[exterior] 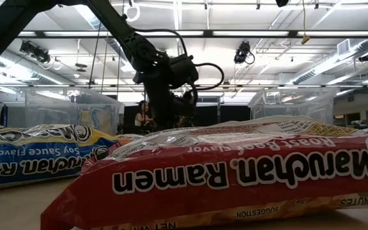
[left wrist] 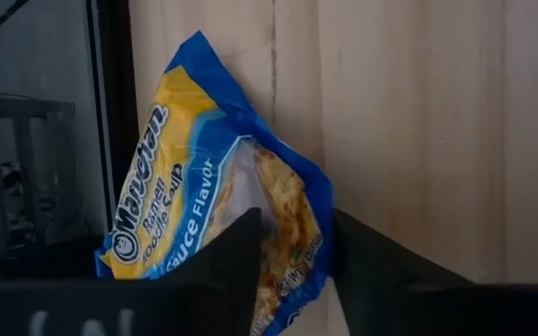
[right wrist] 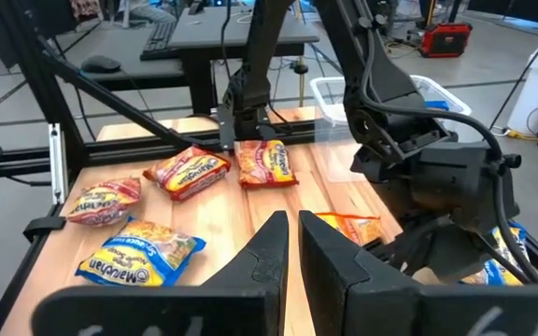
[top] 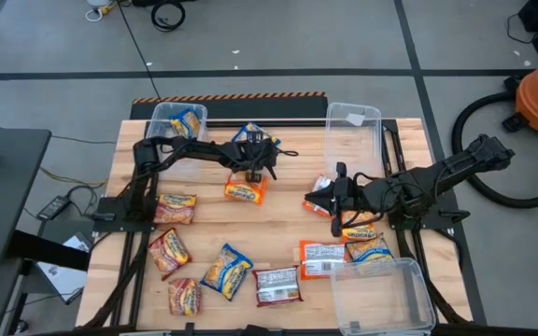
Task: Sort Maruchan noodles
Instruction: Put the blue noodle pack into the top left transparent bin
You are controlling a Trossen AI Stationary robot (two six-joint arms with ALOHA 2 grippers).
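A blue-and-yellow noodle packet (left wrist: 204, 187) lies by the table's far edge (top: 255, 133). My left gripper (left wrist: 297, 224) reaches out to it from the left (top: 258, 154) and is closing on it. An orange packet (top: 246, 191) lies on the wood just near of that gripper. My right gripper (right wrist: 292, 229) hangs high over the table's right middle (top: 316, 198), shut with nothing between its fingers. A red-and-white packet (top: 322, 187) lies on the table beneath it. Several more packets are scattered along the near half (top: 227, 271). My left gripper is closing on the blue-and-yellow packet's near end (left wrist: 292, 252) with its two fingers, one on each side of the wrapper. The fingers slant down from the table's left and lie along the packet. The packet stretches away over the wood; whether it is clear of the table I cannot tell.
A clear bin (top: 177, 121) at the far left holds a blue packet. An empty clear bin (top: 353, 126) stands at the far right and another (top: 381, 294) at the near right corner. A red packet (exterior: 235, 179) and a blue one (exterior: 37, 156) lie at the near edge.
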